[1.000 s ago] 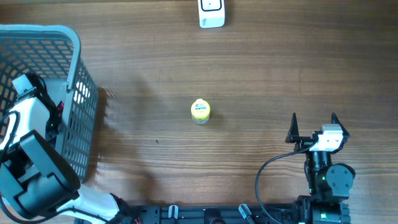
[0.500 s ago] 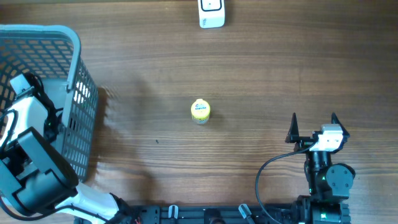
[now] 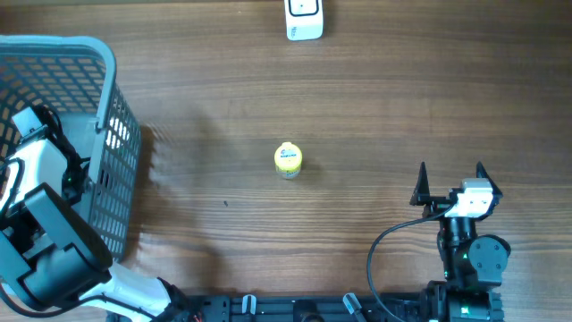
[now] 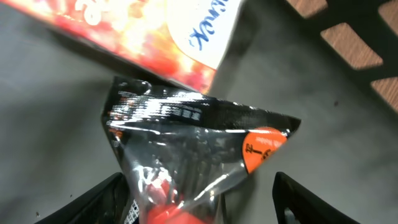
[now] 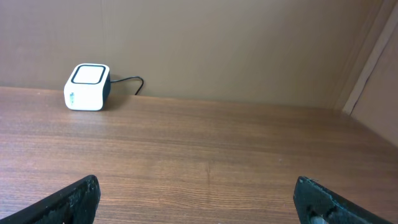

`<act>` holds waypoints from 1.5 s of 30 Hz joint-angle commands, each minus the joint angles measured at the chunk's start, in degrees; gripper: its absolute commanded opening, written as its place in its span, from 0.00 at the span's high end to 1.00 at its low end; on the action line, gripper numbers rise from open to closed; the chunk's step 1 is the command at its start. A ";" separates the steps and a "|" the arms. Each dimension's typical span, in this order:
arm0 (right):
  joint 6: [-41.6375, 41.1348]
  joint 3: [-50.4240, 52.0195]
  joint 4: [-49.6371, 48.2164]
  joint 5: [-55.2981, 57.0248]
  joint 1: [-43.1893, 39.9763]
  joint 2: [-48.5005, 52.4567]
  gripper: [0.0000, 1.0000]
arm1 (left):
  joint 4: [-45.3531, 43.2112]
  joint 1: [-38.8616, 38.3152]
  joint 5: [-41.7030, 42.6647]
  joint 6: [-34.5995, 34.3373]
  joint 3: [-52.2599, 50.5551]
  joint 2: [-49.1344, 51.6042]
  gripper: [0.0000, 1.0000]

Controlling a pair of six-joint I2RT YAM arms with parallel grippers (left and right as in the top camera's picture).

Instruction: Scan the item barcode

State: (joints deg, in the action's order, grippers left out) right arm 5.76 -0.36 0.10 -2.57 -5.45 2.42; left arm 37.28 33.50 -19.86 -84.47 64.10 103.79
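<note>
A shiny black foil bag (image 4: 186, 130) with an orange round sticker (image 4: 261, 149) lies on the grey floor of the basket (image 3: 112, 63). My left gripper (image 4: 198, 179) straddles its lower end, open: the left finger is against the bag, the right finger (image 4: 292, 199) stands apart from it. From overhead, both arms show, the left one reaching into the basket. The white scanner (image 3: 304, 20) sits at the table's far edge, also in the right wrist view (image 5: 87, 78). My right gripper (image 3: 450, 170) rests open and empty at the near right.
A red-orange box with a white label (image 4: 155, 31) lies just beyond the bag. The basket's mesh wall (image 4: 348, 37) rises at the right. A small yellow-capped item (image 3: 288, 159) stands mid-table. The scanner's cable (image 5: 127, 82) runs along the back.
The left arm has shifted slightly inside the basket. The right arm, the yellow-capped item and the scanner have not moved.
</note>
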 commanded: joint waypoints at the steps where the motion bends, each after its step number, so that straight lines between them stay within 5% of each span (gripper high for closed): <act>1: -0.85 0.07 -0.13 -0.72 -0.13 0.11 0.00 | 0.76 0.00 8.52 7.50 -2.93 4.02 0.27; 16: -0.85 0.07 -0.13 -0.72 -0.13 0.11 0.00 | 9.27 0.02 12.11 13.53 -2.93 4.04 0.22; 20: -0.85 0.07 -0.13 -0.72 -0.13 0.11 0.00 | 9.31 0.02 11.89 13.51 -2.93 4.04 0.40; 28: -0.85 0.07 -0.13 -0.72 -0.13 0.11 0.00 | 10.54 0.02 7.19 13.60 -2.93 4.04 0.41; 34: -0.85 0.07 -0.13 -0.72 -0.13 0.11 0.00 | 11.72 0.07 5.88 13.73 -2.93 4.04 0.71; 45: -0.85 0.07 -0.13 -0.72 -0.13 0.11 0.00 | 12.98 0.07 7.82 13.75 -2.93 4.02 0.74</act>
State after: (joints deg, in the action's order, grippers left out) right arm 5.76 -0.36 0.10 -2.57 -5.45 2.42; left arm 48.36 33.43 -15.77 -70.96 64.58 103.68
